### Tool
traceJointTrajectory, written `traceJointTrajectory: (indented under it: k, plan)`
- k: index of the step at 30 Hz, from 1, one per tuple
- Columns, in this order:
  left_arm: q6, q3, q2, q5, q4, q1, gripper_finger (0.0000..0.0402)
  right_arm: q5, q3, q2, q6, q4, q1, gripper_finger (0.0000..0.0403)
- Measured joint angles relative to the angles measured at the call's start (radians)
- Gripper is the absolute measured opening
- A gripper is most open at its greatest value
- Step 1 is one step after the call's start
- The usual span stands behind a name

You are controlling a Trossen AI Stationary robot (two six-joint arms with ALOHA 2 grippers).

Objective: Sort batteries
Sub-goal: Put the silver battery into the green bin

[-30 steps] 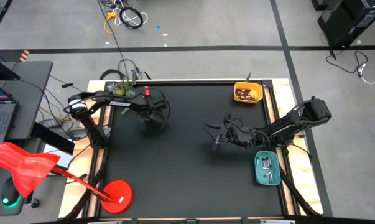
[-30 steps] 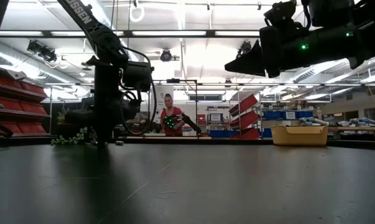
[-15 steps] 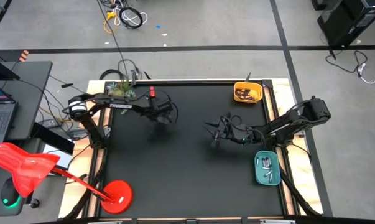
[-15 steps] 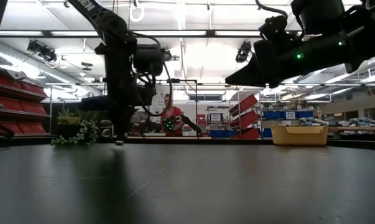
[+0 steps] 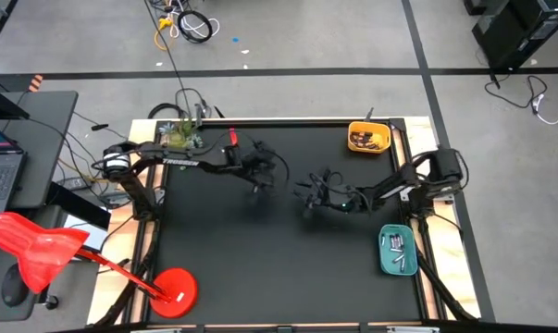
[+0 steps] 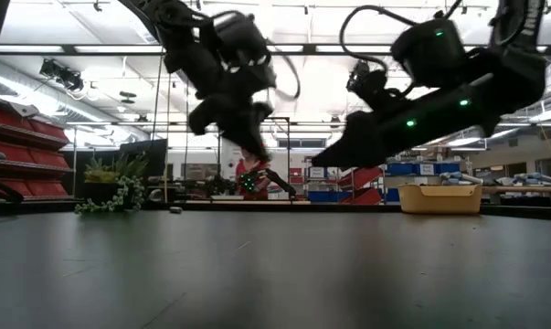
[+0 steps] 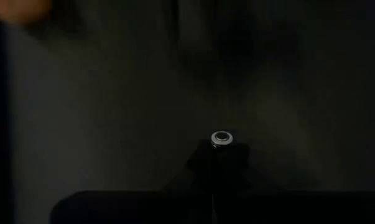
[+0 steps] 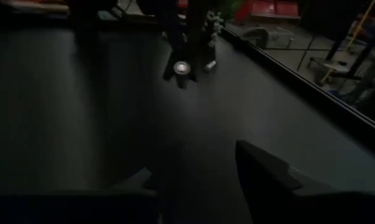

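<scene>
Left end effector (image 5: 260, 178) clenched on a single battery (image 7: 222, 137); the left wrist view shows its silvery end-cap nipped between the dark fingertips, held clear above the black desk (image 5: 223, 259). Left arm reaches from the desk's left rear corner out toward mid-desk, wrist raised.

Right end effector (image 5: 306, 196) released: fingers (image 8: 271, 171) spread, nothing between them. Right arm stretches low from the right edge toward centre, its tip just beside the left one, apart. Right wrist view sees the battery in the other arm's grip.

More batteries lie in the yellow tray (image 5: 369, 138) at the right rear corner and the teal tray (image 5: 398, 251) at the right front edge. No legible writing.
</scene>
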Motion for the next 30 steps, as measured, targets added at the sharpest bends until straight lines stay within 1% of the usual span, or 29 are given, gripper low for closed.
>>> traceJointTrajectory:
  k: [2, 6, 9, 13, 19, 24, 30]
  plan:
    - [-0.008, 0.0, -0.001, 0.029, 0.093, -0.018, 0.0, -0.021, 0.025, 0.031, 0.0, 0.023, -0.012, 0.0166]
    - [-0.038, 0.0, -0.001, 0.037, 0.238, -0.055, 0.0, -0.054, 0.059, 0.067, -0.001, 0.026, -0.026, 0.019]
    - [-0.065, 0.0, -0.002, 0.057, 0.315, -0.071, 0.0, -0.053, 0.07, 0.075, -0.011, 0.027, -0.028, 0.02]
    - [-0.115, 0.0, -0.002, 0.082, 0.392, -0.089, 0.0, -0.048, 0.079, 0.073, -0.03, 0.058, -0.027, 0.0203]
    - [-0.137, 0.001, -0.002, 0.083, 0.401, -0.098, 0.0, -0.041, 0.08, 0.073, -0.059, 0.119, -0.015, 0.0189]
    - [-0.143, 0.001, -0.001, 0.047, 0.4, -0.1, 0.0, -0.04, 0.08, 0.072, -0.101, 0.139, 0.006, 0.0167]
    - [-0.158, 0.001, -0.001, 0.042, 0.387, -0.1, 0.0, -0.038, 0.08, 0.072, -0.125, 0.193, 0.014, 0.014]
